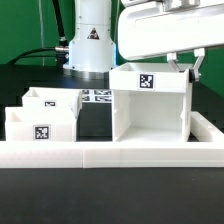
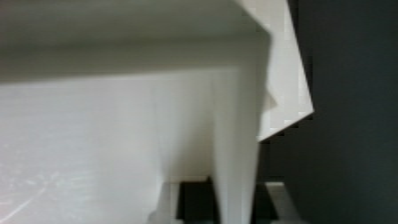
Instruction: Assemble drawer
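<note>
A black table point(image 1: 110, 200) is shown bearing the white plastic parts of a drawer unit. The drawer housing point(image 1: 150, 110), a tall open-fronted box with a square tag on its top band, stands just behind a long low rail point(image 1: 100, 155) that lies across the table, toward the exterior view's right. The nearer small box point(image 1: 40, 130) and the farther small box point(image 1: 45, 100), both outside the housing, are set toward the rail's other end. The marker board point(image 1: 97, 96) lies behind, toward the far edge. The gripper point(image 1: 185, 66) is placed at the housing's top rim. In the wrist view a thin upright housing wall point(image 2: 240, 120) is seen between the dark fingers point(image 2: 196, 200), which are narrowly parted. The wall is pinched. The housing is judged light, stiff, hollow and smooth, so slipping or tipping is likely. It is probably best held by a wall, deep and close to a corner.
</note>
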`<act>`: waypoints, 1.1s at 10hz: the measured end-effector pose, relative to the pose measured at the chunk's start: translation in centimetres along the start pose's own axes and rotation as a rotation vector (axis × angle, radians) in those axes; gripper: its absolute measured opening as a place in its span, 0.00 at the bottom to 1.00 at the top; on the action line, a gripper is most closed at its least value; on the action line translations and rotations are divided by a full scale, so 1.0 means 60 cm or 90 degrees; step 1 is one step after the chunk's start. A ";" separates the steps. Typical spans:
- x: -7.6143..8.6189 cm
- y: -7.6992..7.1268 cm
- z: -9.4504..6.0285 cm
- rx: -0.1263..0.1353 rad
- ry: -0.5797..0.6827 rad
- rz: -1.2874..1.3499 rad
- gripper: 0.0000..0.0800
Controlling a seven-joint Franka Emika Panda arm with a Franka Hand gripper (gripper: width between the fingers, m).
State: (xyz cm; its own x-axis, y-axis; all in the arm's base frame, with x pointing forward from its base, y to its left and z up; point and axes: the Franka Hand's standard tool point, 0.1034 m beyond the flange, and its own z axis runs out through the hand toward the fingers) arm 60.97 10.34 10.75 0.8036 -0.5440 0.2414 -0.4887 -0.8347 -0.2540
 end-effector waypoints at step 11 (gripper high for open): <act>0.027 0.010 -0.007 0.009 -0.020 0.418 0.06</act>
State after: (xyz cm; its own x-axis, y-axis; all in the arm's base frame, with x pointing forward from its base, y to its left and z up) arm 61.84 8.91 11.38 0.3504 -0.9366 0.0041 -0.8762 -0.3293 -0.3519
